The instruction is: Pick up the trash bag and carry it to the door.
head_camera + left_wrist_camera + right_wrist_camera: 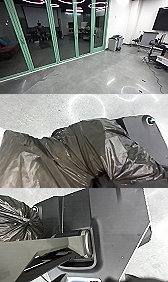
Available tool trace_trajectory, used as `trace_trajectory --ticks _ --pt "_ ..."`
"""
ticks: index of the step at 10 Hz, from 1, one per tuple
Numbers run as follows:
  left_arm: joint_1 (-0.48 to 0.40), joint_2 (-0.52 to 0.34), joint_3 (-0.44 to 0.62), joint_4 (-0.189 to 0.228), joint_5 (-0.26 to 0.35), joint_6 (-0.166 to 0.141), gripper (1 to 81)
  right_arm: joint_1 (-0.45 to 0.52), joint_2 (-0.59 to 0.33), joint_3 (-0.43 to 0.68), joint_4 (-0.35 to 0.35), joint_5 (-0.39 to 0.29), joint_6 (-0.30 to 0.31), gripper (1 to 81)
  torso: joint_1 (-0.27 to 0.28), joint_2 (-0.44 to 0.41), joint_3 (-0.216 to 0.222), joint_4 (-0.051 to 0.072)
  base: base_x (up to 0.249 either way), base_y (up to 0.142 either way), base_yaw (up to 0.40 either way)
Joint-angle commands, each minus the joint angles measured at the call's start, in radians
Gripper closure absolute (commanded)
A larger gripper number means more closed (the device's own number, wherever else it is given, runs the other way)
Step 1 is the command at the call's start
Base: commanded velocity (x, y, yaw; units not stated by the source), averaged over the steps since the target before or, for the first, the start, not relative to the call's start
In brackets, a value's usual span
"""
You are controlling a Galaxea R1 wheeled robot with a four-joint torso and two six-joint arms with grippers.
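Bag point(67, 149) nearest, bunched & pinched in L gripper point(100, 177), prob. so it won't drag en route. R gripper: we can't tell.

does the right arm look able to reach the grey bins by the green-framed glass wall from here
Probably not; the grey bins look too far off, across a long stretch of grey floor.

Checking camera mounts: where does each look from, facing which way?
Head: high on the robot, forward and down over floor to green-framed glass and bins.
Left wrist: on left arm, down at trash bag, floor, robot's dark plate.
Right wrist: on right arm, down at trash bag, floor, dark plate, robot's jointed bar.
Shared: both wrist views show trash bag, dark plate, floor.
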Motion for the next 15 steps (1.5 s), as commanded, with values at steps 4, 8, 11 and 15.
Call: trace_trajectory --ticks 4,8,11,15 --pt "-0.063 -0.007 -0.004 -0.004 0.051 0.005 81.1 0.045 0.000 0.003 -0.005 -0.065 -0.004 1.0 0.000 0.000 0.000 0.000 0.135 0.000 0.000" --pt "-0.063 -0.007 -0.004 -0.003 0.051 0.005 81.1 0.045 0.001 0.003 -0.005 -0.065 -0.004 1.0 0.000 0.000 0.000 0.000 0.135 0.000 0.000" --pt "-0.063 -0.007 -0.004 -0.001 0.051 0.005 81.1 0.045 0.003 0.003 -0.005 -0.066 -0.004 1.0 0.000 0.000 0.000 0.000 0.135 0.000 0.000" --pt "-0.063 -0.006 -0.004 0.000 0.052 0.005 81.1 0.049 0.003 0.003 -0.006 -0.066 -0.004 1.0 0.000 0.000 0.000 0.000 0.135 0.000 0.000"
